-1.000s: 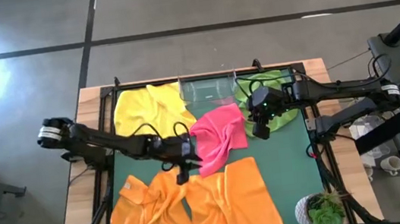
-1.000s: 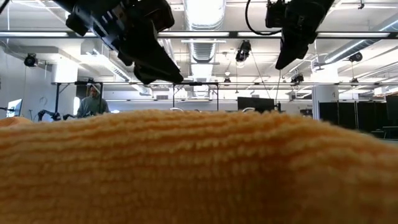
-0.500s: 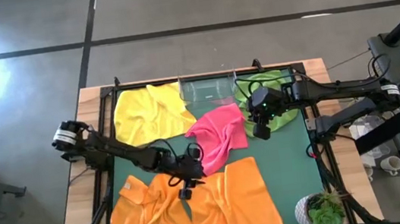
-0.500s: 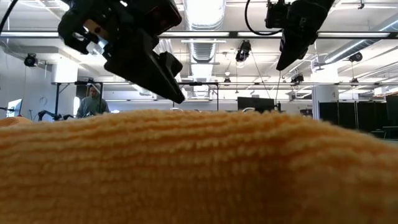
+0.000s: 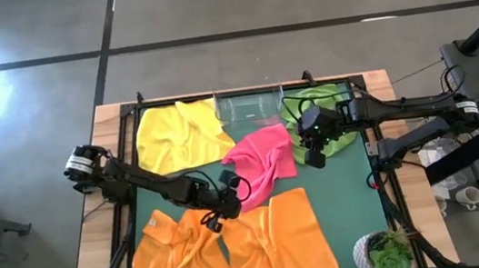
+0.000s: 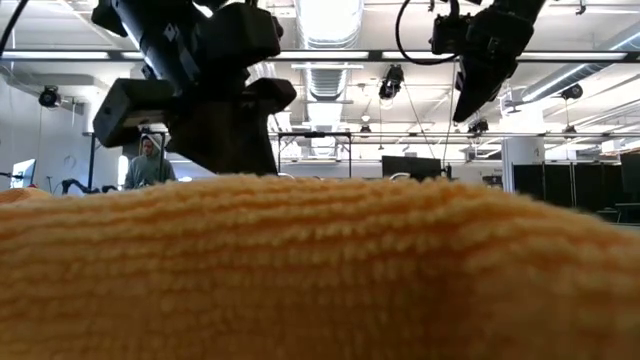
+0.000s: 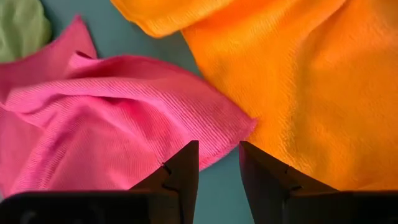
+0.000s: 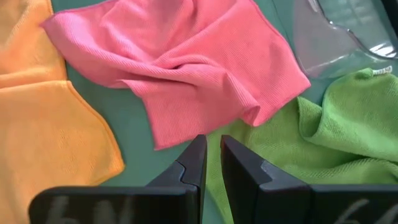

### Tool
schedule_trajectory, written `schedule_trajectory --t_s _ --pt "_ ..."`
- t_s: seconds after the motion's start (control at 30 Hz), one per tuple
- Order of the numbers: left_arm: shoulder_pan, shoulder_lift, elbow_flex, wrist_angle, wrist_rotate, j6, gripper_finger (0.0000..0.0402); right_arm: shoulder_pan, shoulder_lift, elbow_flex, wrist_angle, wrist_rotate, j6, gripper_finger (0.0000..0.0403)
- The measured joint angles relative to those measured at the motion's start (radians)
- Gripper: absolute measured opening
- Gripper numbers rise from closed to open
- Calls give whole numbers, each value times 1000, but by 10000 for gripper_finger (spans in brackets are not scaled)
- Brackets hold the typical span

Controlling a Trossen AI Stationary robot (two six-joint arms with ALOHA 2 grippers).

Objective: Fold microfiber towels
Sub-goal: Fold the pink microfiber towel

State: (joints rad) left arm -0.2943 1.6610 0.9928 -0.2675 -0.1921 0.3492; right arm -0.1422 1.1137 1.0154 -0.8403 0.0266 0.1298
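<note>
Five towels lie crumpled on the green mat: yellow (image 5: 180, 134) far left, pink (image 5: 266, 163) in the middle, green (image 5: 330, 123) far right, and two orange ones (image 5: 176, 252) (image 5: 280, 243) at the near edge. My left gripper (image 5: 216, 216) (image 7: 219, 149) is open and hovers low over the mat between the pink towel's near corner (image 7: 245, 124) and an orange towel (image 7: 298, 93). My right gripper (image 5: 314, 157) (image 8: 213, 140) is shut and empty, above the gap between the pink towel (image 8: 186, 62) and the green towel (image 8: 323, 130).
A clear plastic tray (image 5: 248, 105) stands at the far edge between the yellow and green towels. A potted plant (image 5: 387, 253) stands at the near right corner. An orange towel (image 6: 320, 270) fills the low view's lower half. A person (image 6: 150, 160) stands far off in the room.
My left gripper has moved toward the table's near edge and down, from over the pink towel's left edge to the gap beside the orange towels, and has turned about. The towels lie as before.
</note>
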Motion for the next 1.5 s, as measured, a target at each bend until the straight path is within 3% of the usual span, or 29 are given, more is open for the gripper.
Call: schedule_trajectory --t_s 0.43,1.17,1.5 --pt "-4 115 35 21 -32 -1 99 0 0 -5 2 0 -22 38" --pt "-15 189 41 8 -67 -2 99 -1 0 -5 8 0 -26 38" --pt "-12 200 52 33 -168 -2 99 1 0 -5 7 -14 -26 38"
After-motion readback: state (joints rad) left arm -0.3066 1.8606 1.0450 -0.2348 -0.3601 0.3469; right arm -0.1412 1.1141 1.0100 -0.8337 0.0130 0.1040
